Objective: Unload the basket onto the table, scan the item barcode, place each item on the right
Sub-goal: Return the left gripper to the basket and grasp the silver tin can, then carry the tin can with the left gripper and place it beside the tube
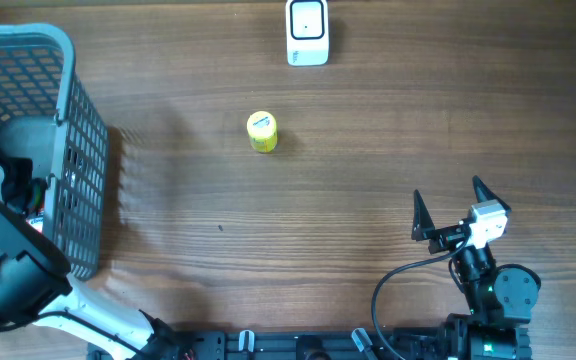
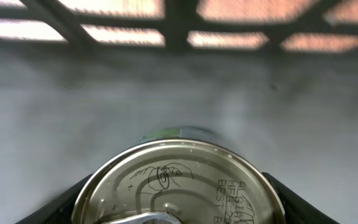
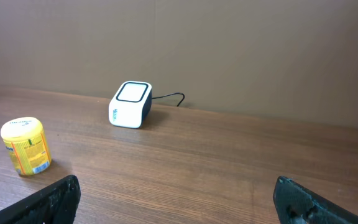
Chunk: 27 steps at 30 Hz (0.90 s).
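- The tin can (image 2: 179, 180) sits inside the grey mesh basket (image 1: 68, 60) at the overhead view's left edge, flanked by the left tool (image 2: 166, 211); its fingers (image 2: 291, 202) are pinching it.
- A shallow hold on the smooth rim could let the can slip or snag the mesh.
- The right tool (image 1: 448, 195), lower right, is spread wide and holds nothing.
- The scanner (image 1: 307, 32) is top centre; the yellow tub (image 1: 262, 131) below it could be knocked.

can (image 2: 185, 186) cut off at bottom edge, my left fingers (image 2: 55, 210) mostly out of frame, basket mesh (image 2: 179, 25) blurred, yellow tub (image 1: 262, 131) label unreadable
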Each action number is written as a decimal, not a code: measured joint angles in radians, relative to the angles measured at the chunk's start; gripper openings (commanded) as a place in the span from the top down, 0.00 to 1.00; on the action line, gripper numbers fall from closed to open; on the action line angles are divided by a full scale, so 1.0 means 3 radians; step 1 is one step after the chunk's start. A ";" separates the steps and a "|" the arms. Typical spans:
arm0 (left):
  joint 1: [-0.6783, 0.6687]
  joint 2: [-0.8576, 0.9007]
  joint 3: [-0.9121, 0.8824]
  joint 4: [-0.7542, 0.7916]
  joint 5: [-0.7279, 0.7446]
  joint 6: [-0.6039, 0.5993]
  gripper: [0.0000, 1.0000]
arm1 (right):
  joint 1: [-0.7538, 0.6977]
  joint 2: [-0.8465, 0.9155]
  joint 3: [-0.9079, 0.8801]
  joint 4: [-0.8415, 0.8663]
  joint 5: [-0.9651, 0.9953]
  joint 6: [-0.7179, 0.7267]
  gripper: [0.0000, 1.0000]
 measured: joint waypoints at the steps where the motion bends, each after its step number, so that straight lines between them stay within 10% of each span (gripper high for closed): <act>1: 0.0000 -0.0025 -0.0001 0.0000 0.0127 0.0000 0.40 | 0.0000 0.0000 0.0000 0.0001 0.0000 0.0000 0.00; 14: -0.0003 -0.1535 -0.0089 0.0015 0.1001 -0.0011 0.34 | 0.0000 0.0000 0.0000 0.0000 0.0000 0.0000 0.00; 27: -0.0345 -0.2303 -0.0093 0.1025 0.3223 -0.0586 0.35 | 0.0000 0.0000 0.0000 0.0001 0.0000 -0.0001 0.00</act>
